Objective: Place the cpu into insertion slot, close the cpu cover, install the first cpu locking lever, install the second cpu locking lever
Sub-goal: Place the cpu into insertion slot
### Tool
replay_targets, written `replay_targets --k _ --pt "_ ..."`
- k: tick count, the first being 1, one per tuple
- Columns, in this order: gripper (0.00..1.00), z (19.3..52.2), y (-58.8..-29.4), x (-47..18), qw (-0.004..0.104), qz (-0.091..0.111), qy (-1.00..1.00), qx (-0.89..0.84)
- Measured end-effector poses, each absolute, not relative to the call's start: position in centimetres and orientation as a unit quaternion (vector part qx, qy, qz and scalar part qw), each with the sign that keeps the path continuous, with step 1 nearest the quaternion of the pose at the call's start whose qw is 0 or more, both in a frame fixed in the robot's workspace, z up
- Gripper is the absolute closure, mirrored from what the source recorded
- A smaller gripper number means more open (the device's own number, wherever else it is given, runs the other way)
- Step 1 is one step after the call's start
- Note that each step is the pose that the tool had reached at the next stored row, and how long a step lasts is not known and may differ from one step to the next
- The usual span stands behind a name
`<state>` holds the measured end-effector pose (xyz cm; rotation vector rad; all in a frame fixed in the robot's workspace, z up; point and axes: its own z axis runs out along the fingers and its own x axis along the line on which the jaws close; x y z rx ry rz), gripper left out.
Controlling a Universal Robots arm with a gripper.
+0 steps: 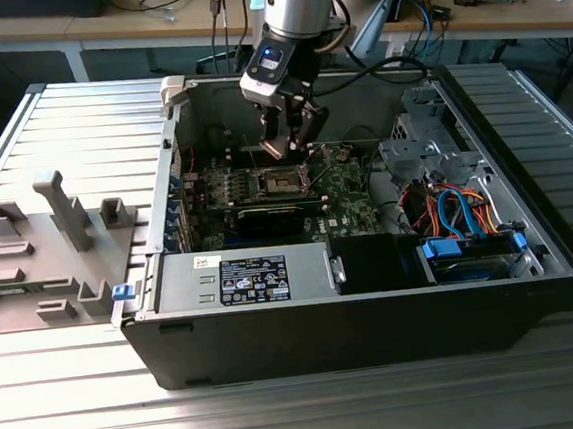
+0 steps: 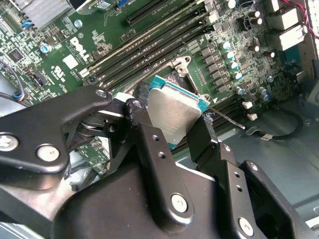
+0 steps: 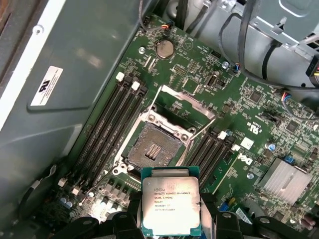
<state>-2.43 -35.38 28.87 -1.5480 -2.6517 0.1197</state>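
My pincer (image 2: 172, 119) pinches the cpu (image 3: 171, 206) by two opposite edges, poised at about twelve o'clock of the bare insertion slot (image 1: 282, 182) in the exterior view; I judge the chip light, stiff, slick-topped and fragile underneath, so edge-hold only.

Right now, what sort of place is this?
Probably a robotics lab or workshop: an open computer case lies on a ribbed metal table, cable-strewn workbenches stand behind, and the tool holds a cpu.
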Motion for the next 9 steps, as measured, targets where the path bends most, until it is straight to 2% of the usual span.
replay_targets --k 9 --pt "0.45 28.85 -35.38 -2.42 0.034 0.039 -0.862 -0.504"
